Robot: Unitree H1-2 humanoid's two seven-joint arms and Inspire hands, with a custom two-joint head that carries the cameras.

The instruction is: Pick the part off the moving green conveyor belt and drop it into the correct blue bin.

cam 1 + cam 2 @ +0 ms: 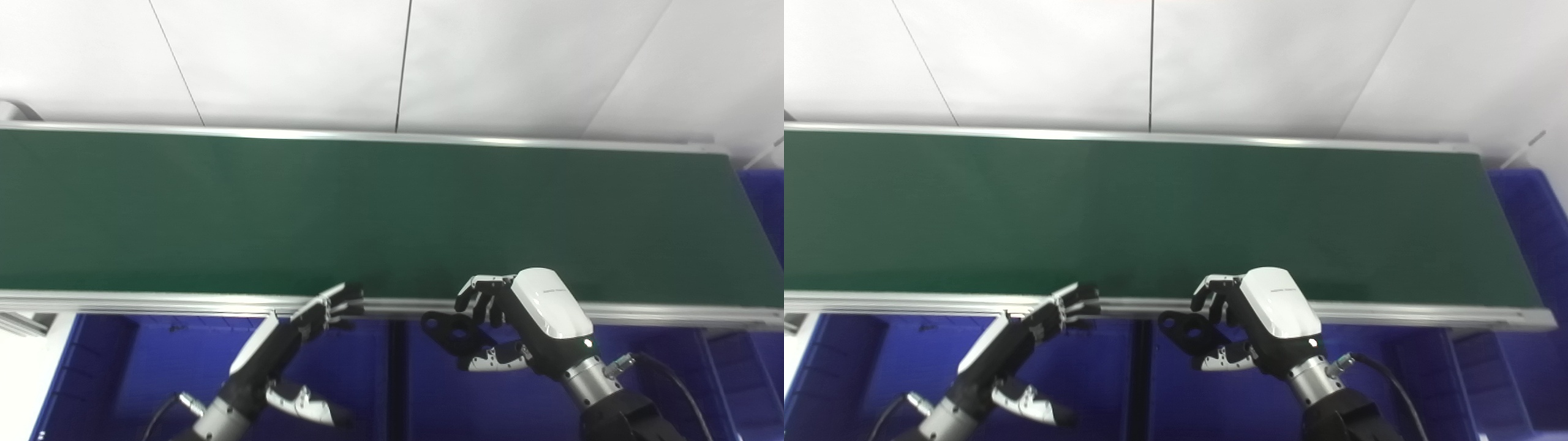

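The green conveyor belt (pixel 367 214) runs across the view and carries nothing. My right hand (pixel 520 318) is shut on a black part with round holes (pixel 453 331), held between fingers and thumb just in front of the belt's near rail, above a blue bin (pixel 502 392). The part also shows in the right eye view (pixel 1189 331). My left hand (pixel 294 343) is open and empty, fingers stretched toward the near rail, thumb hanging down, above the left blue bin (pixel 159 367).
The belt's aluminium near rail (pixel 184 301) runs between the belt and the bins. A dark divider (pixel 397 367) separates the two front bins. Another blue bin (pixel 1531 220) stands at the belt's right end. A white wall is behind.
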